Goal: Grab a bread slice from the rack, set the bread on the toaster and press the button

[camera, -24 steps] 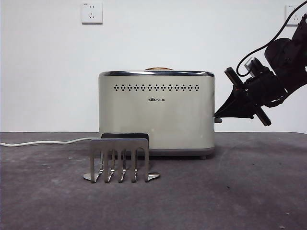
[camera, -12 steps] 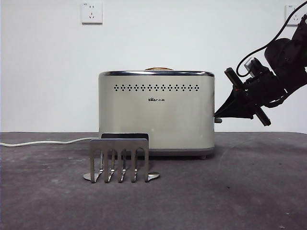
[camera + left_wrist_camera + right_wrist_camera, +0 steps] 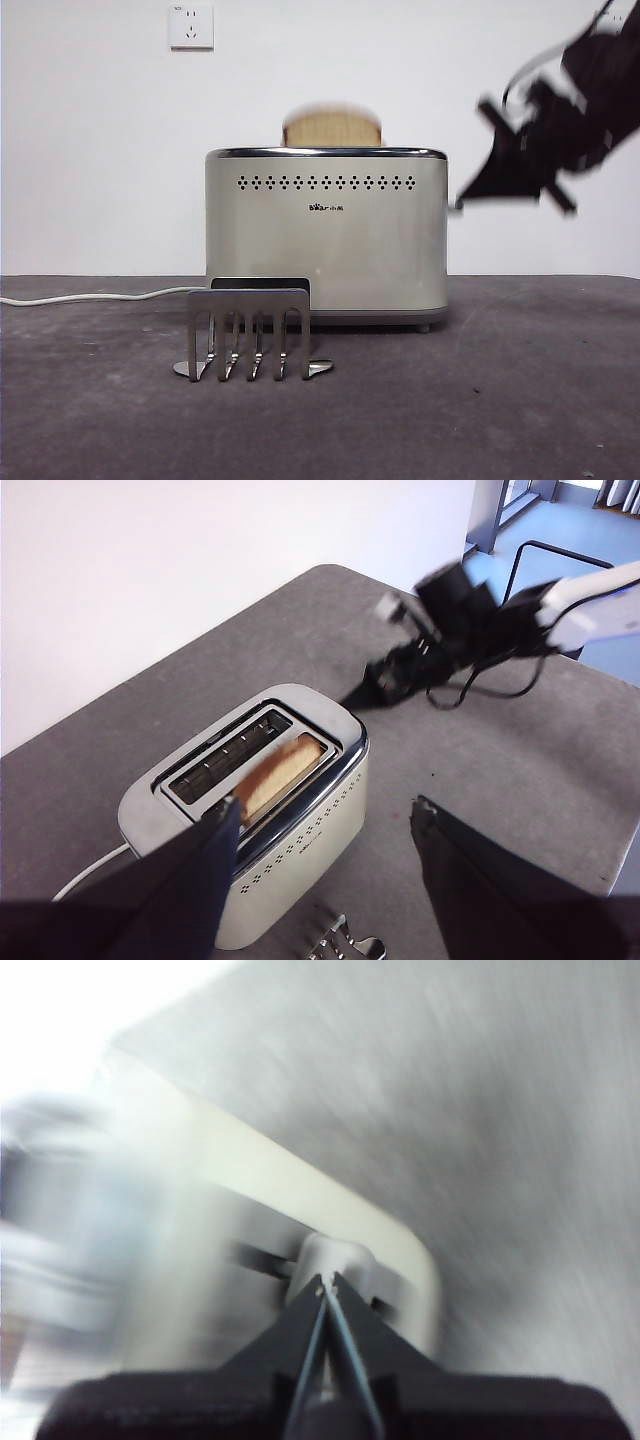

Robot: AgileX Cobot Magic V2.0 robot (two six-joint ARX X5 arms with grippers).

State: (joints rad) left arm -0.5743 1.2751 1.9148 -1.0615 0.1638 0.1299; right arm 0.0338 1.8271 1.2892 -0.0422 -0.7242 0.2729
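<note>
Now the bread [image 3: 332, 127] is seen standing in one slot of the toaster [image 3: 326, 240], its domed top raised above the chrome rim; in the left wrist view the slice [image 3: 277, 773] sits in the slot on the rack's side, the other slot being bare. The toaster is placed mid-surface [image 3: 520, 400], with the rack [image 3: 249, 333] just in front of it, toward the front edge, and no bread is held in it. The right claw [image 3: 462, 203] is blurred, hung in the air just off the toaster's narrow right side, below the rim; its jaws are pressed together to a point, and in the right wrist view that point [image 3: 326, 1282] is shown against a pale knob, the button [image 3: 335, 1258]. The left claw [image 3: 325, 815] is held spread, pinching nothing, high above the toaster.
</note>
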